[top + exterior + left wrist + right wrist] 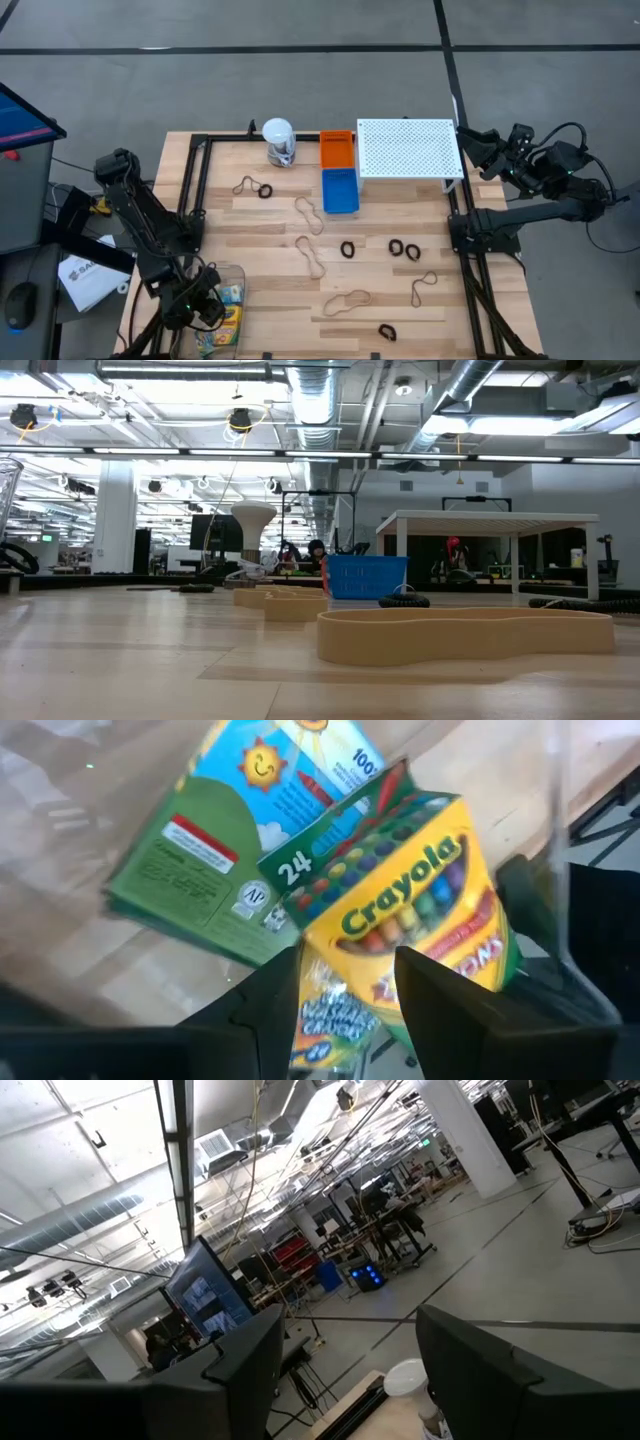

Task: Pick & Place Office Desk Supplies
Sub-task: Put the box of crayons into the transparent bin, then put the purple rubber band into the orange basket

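Yellow, green and blue crayon boxes (410,910) (220,850) lie in a clear container (228,300) at the table's near-left corner. One lies partly over another. My left gripper (350,1010) (200,305) is open just over them, its fingers on either side of the yellow box's lower end. Whether they touch it I cannot tell. Several tan rubber-band loops (310,215) (345,300) (465,635) and black ring clips (347,249) (387,330) lie flat on the wood. My right gripper (478,150) (345,1370) is open and waits high by the far-right edge.
A white-lidded clear jar (279,142), an orange bin (337,150), a blue bin (340,190) and a white perforated shelf (408,148) stand along the far side. A black frame rail (195,190) runs down the left side. The container's clear wall (555,820) rises beside my left gripper.
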You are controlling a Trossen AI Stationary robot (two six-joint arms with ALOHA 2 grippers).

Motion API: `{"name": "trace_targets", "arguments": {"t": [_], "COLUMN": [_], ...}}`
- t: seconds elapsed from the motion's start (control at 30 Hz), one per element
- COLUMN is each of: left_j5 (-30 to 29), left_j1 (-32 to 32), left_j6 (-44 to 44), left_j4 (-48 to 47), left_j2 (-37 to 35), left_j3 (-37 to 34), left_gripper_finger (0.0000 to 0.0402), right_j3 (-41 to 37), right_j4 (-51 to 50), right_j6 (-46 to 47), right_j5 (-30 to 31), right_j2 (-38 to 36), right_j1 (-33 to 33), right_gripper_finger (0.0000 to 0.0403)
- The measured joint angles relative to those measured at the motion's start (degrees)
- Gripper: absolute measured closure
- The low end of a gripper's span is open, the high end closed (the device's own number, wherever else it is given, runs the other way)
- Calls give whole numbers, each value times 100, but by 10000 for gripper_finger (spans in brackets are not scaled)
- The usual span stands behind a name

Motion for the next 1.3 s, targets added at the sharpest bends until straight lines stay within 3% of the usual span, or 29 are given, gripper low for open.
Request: {"name": "trace_targets", "arguments": {"t": [0.27, 0.53, 0.93, 1.17, 1.3], "left_j5": [-129, 177, 414, 424, 239], "left_j1": [83, 496, 383, -79, -141], "left_j6": [682, 1369, 596, -122, 146], "left_j4": [-81, 844, 589, -339, -245], "left_j2": [-413, 110, 581, 181, -102], "left_j3": [146, 146, 181, 151, 140], "left_gripper_finger": [259, 278, 307, 315, 316], "right_j3": [0, 0, -4, -7, -7], "right_j4": [-80, -178, -178, -172, -172], "right_j6": [0, 0, 0, 17, 13], "right_j5": [0, 0, 0, 0, 0], "right_j2": [0, 0, 0, 0, 0], "right_j1": [0, 0, 0, 0, -2], "right_gripper_finger": [179, 179, 179, 179, 179]}}
